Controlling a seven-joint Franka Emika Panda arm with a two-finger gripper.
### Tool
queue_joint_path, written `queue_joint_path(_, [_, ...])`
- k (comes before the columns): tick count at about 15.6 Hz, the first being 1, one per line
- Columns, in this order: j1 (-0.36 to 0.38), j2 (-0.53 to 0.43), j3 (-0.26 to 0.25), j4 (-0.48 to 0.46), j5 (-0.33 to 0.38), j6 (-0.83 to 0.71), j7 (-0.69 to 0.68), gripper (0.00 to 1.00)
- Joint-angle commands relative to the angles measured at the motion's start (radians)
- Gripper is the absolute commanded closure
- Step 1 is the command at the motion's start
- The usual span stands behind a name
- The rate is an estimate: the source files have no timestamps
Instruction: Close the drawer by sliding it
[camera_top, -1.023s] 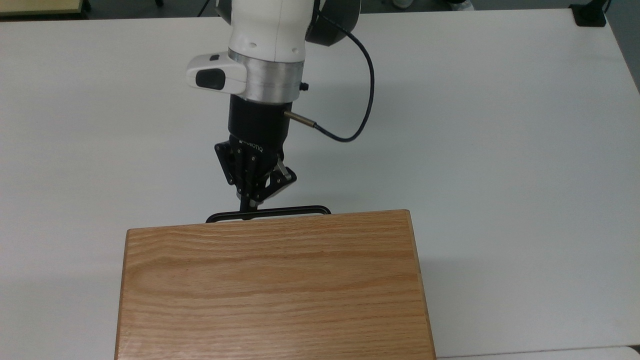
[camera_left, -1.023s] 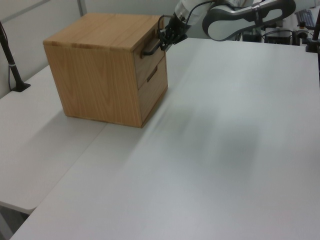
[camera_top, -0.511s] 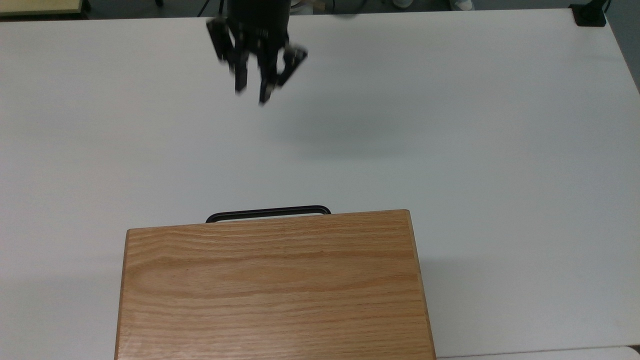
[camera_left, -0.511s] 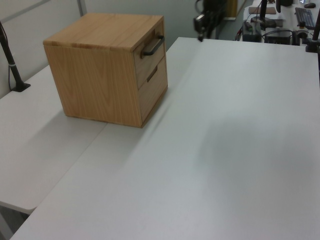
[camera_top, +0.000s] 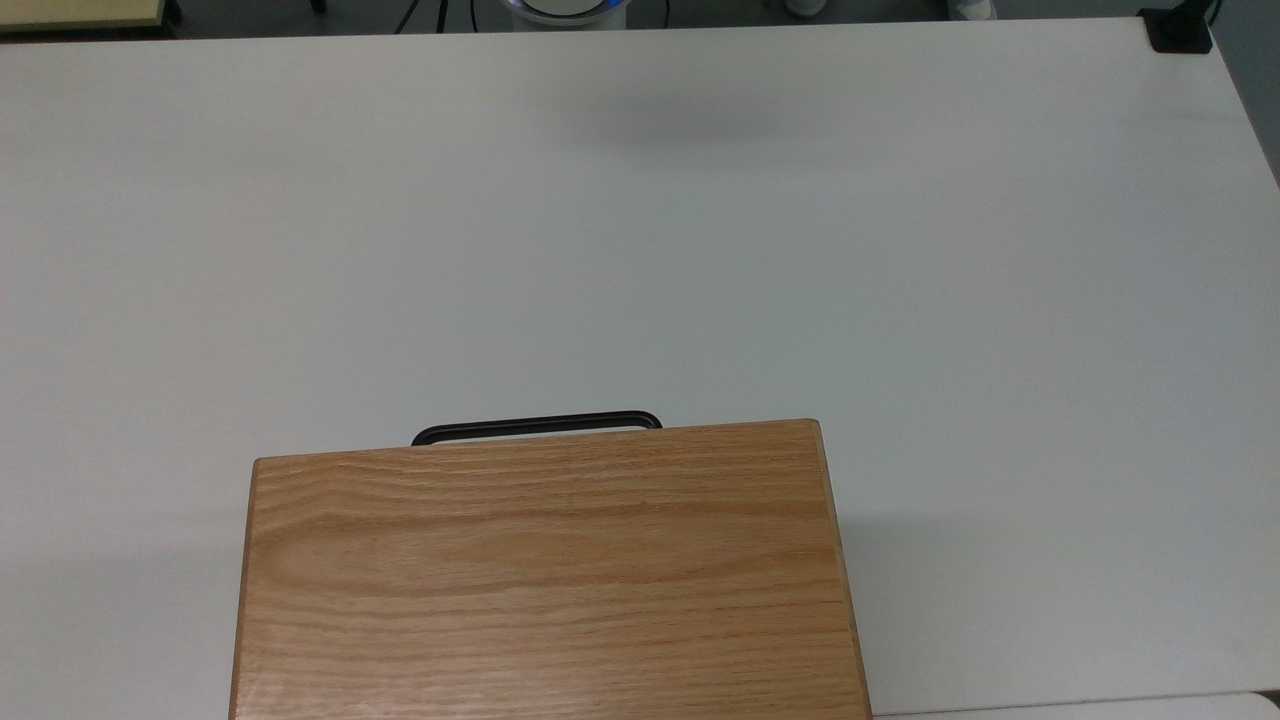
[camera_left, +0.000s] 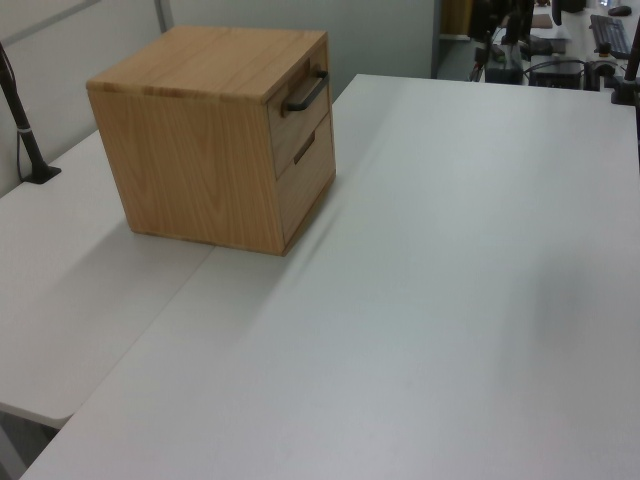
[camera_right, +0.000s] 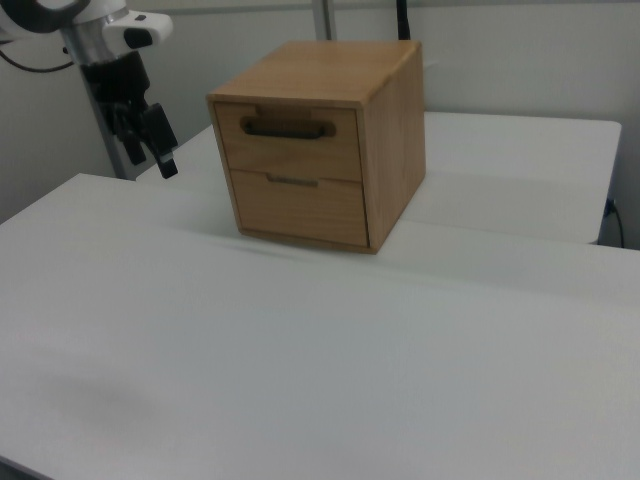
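Observation:
The drawer (camera_right: 290, 142) is the upper one of two in the oak cabinet (camera_right: 385, 120). Its front panel sits flush with the cabinet's face, and its thin black bar handle (camera_right: 288, 128) runs across it. In the top view the handle (camera_top: 537, 425) pokes out past the cabinet's top edge (camera_top: 540, 570). The left view shows the drawer (camera_left: 300, 110) pushed in, its handle (camera_left: 305, 92) standing free. My gripper (camera_right: 164, 162) hangs pointing down at the right view's left, well away from the cabinet and above the table, with nothing in it.
A lower drawer (camera_right: 300, 207) sits under the upper one. The white table (camera_top: 900, 300) stretches wide in front of the cabinet. A black post (camera_left: 25, 125) stands at the left view's left, a black clamp (camera_top: 1180, 28) at the top view's far right corner.
My gripper has pulled back from the drawer handle, across the table and out of the top view. The drawer and cabinet have not moved.

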Motion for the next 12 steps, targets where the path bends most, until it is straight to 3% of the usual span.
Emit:
queue_joint_path(1, [-0.066, -0.022, 0.005, -0.049, 0.051, 0.058, -0.174, 0.00])
queue_joint_path(5, [-0.089, -0.002, -0.003, -0.037, 0.048, 0.079, -0.371, 0.00])
queue_joint_path(12, [-0.081, 0.007, -0.004, -0.034, 0.053, 0.093, -0.365, 0.00])
